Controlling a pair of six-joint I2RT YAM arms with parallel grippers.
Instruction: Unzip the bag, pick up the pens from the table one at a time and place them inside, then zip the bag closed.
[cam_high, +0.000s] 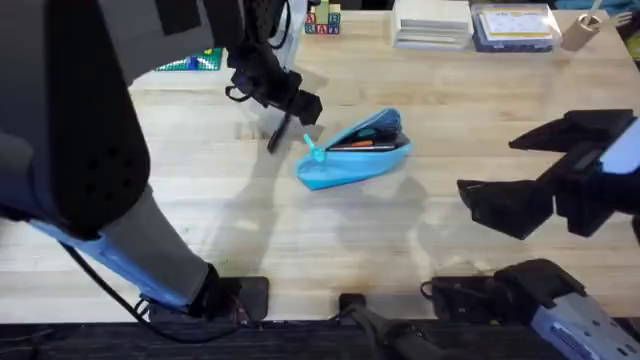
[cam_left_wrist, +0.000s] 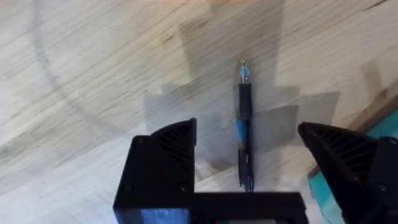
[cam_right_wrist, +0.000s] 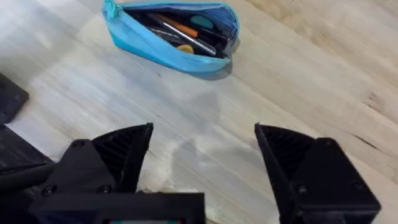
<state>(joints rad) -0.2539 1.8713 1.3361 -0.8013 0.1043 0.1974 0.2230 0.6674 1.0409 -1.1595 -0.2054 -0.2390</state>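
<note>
The light-blue bag (cam_high: 352, 157) lies unzipped mid-table, its teal pull (cam_high: 316, 152) at the left end. Pens (cam_right_wrist: 180, 32), one of them orange, lie inside the open bag (cam_right_wrist: 163, 51). A black pen (cam_high: 278, 133) rests on the table (cam_high: 300, 240) just left of the bag. My left gripper (cam_high: 292, 108) hovers over it, open. In the left wrist view the black pen (cam_left_wrist: 244, 124) lies lengthwise between the spread fingers of my left gripper (cam_left_wrist: 249, 158). My right gripper (cam_high: 487, 165) stands open and empty to the right of the bag, which it faces (cam_right_wrist: 202, 149).
Along the back edge sit coloured blocks (cam_high: 322, 20), a stack of white books (cam_high: 431, 22), a blue box (cam_high: 514, 28) and a small cup (cam_high: 584, 31). A green item (cam_high: 192, 62) lies at the back left. The left arm's big dark link (cam_high: 80, 130) covers the table's left side.
</note>
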